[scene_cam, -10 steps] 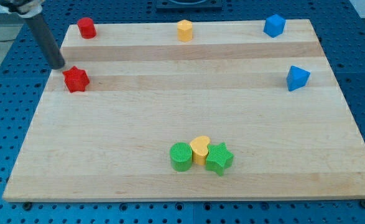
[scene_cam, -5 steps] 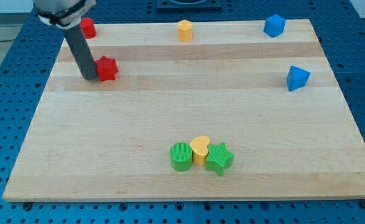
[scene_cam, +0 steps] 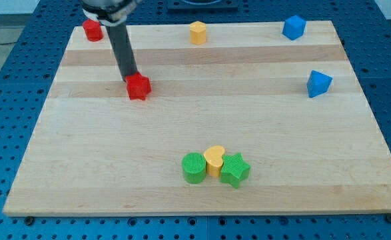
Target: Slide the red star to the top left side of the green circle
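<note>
Red star (scene_cam: 138, 87), my tip (scene_cam: 128, 78) touching upper-left

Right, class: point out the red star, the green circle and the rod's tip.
red star (scene_cam: 138, 87), camera view, its top face.
green circle (scene_cam: 194, 165), camera view, its ribbed top.
my tip (scene_cam: 129, 78), camera view, the rod's very end.

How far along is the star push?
Done: my tip is against the upper-left side of the red star, and the star has moved right from the board's left edge over the last second. In hand: the push toward the view's lower right. Left: most of the way, since the star is far up and left of the green circle.
</note>
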You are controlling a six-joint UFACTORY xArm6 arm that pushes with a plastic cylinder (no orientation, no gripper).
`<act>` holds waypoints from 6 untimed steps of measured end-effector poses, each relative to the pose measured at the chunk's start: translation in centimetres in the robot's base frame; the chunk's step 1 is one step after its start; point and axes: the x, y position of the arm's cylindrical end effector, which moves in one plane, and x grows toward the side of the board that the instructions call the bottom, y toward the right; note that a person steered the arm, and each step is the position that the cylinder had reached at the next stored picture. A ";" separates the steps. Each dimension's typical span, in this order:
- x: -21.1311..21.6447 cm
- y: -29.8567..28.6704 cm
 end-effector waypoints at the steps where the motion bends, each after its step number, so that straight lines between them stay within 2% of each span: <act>1: 4.6 3.1; 2: 8.3 5.6; 4: 9.3 3.0; 6: 13.0 6.5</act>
